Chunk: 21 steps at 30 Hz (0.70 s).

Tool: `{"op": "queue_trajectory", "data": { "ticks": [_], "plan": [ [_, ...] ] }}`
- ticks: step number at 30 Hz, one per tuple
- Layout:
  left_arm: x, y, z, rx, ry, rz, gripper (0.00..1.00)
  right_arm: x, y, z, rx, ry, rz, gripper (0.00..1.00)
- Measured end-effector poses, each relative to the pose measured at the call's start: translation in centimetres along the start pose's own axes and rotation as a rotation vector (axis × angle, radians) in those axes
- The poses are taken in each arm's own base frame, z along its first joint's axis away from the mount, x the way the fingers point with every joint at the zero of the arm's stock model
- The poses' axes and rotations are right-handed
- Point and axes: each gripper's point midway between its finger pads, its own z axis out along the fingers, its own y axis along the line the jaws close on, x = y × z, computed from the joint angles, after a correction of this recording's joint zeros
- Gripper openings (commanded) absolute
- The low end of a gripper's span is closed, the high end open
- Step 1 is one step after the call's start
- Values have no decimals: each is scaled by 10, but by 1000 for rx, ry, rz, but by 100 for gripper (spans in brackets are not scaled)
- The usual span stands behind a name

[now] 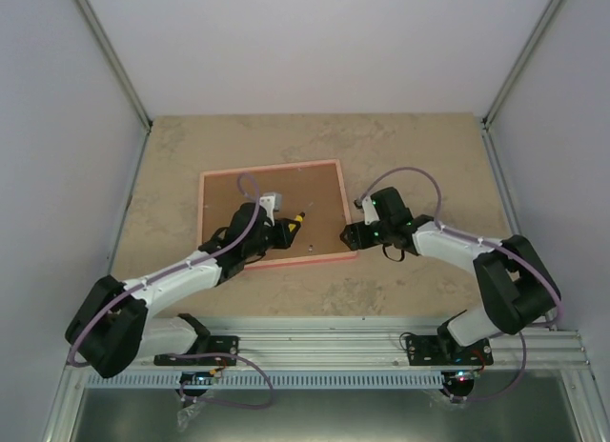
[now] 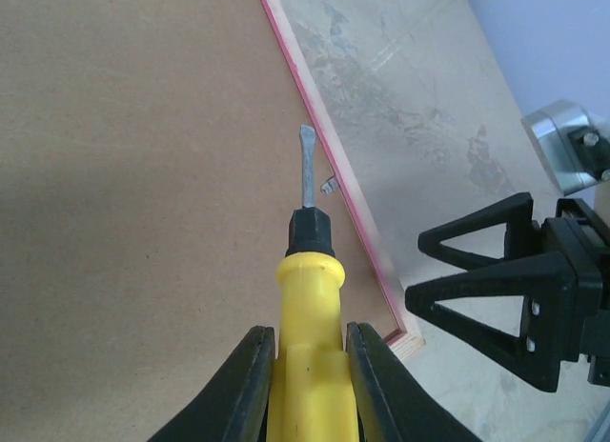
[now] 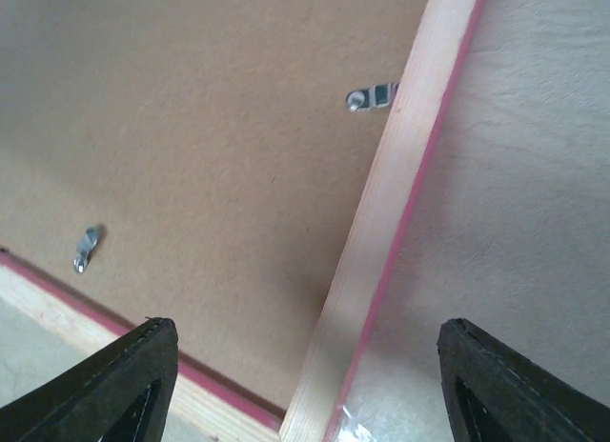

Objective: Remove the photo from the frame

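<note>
I can't see the photo at all, since the frame point(image 1: 286, 261) lies face down and its brown backing board point(image 1: 286, 190) covers whatever sits beneath. On the left wrist camera the screwdriver point(image 2: 307, 375) handle and the left gripper point(image 2: 307, 332) fingers point(image 2: 238, 394) run off the edge at 6 o'clock, and the right gripper point(image 2: 419, 271) is cropped at 3 o'clock. The right wrist camera gives me only two fingertips point(image 3: 133, 385), at 7 and 5 o'clock, with the frame's corner cut off at 6. From above, the blade is too small to tell whether it touches the backing board.
</note>
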Motion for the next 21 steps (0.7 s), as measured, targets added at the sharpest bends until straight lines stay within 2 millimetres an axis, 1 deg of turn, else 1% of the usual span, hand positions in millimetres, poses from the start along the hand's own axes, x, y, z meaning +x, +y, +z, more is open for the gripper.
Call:
{"op": "queue_trajectory", "data": {
  "ticks": [4, 7, 9, 11, 15, 18, 21],
  "plan": [
    [0, -4, 7, -10, 18, 18, 0, -11, -5, 6, 34, -17, 15, 64],
    [1, -7, 12, -12, 29, 31, 0, -15, -9, 11, 53, -20, 18, 57],
    [3, -9, 17, -16, 41, 38, 0, -16, -12, 16, 65, -21, 23, 55],
    [5, -10, 23, -18, 55, 46, 0, -15, -15, 21, 72, -15, 32, 53],
    [10, -12, 31, -21, 80, 65, 0, -11, -19, 30, 80, 2, 41, 46],
    [13, -13, 38, -24, 97, 72, 0, -8, -20, 34, 83, 10, 44, 43],
    [15, -13, 44, -27, 111, 76, 0, -10, -20, 35, 81, 2, 43, 36]
  ]
}}
